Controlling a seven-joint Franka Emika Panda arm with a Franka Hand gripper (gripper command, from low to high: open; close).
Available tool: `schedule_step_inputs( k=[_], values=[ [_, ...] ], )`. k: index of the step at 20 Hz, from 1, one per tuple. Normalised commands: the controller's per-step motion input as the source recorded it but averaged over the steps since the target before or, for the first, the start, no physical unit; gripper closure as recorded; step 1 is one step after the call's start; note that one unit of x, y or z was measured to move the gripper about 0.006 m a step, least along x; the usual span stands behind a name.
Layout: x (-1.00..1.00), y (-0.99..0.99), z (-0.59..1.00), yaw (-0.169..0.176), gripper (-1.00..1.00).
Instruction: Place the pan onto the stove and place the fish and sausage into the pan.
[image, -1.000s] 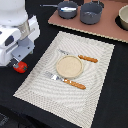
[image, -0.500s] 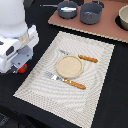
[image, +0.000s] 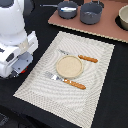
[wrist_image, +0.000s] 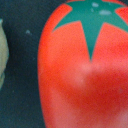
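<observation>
The pan (image: 67, 9), small and dark grey-blue with a long thin handle, stands on the left end of the pinkish-brown stove (image: 102, 27). A white piece, the fish (image: 67, 8), lies in it. A tomato (wrist_image: 85, 70), bright red and rounded with a dark green star-shaped top, fills the wrist view. In the exterior view only a red speck (image: 23, 71) shows under the arm. My gripper (image: 20, 69) hangs low right over it, at the exterior view's left, off the placemat. Its fingers are hidden by the white hand, and none show in the wrist view.
A deeper grey pot (image: 91, 12) stands on the stove beside the pan, and a black burner disc (image: 123, 20) lies at the far right. The pale striped placemat (image: 95, 95) carries a round plate (image: 68, 66), a fork (image: 65, 80) and a knife (image: 82, 57). A pale greenish thing (wrist_image: 1, 50) lies beside the tomato.
</observation>
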Motion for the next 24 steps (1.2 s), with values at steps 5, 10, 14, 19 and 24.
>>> schedule_step_inputs(
  k=[5,10,14,19,24],
  values=[
    [0.00,-0.01,-0.04,0.000,1.00],
    [0.03,0.00,0.05,0.000,1.00],
    [0.45,0.64,0.86,0.015,1.00],
    [0.43,0.98,1.00,0.011,1.00],
    [0.28,1.00,0.94,0.006,1.00]
  ],
)
